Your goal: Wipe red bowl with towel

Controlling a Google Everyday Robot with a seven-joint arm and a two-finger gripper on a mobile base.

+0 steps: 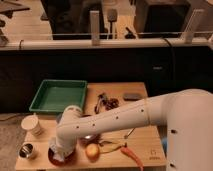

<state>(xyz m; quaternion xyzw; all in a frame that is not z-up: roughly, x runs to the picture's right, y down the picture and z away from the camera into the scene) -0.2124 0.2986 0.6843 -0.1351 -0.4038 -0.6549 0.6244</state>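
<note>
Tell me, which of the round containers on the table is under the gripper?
The red bowl at the front left edge. The gripper is over it, pressing the towel. The cream paper cup and small metal cup stand apart, further left.
</note>
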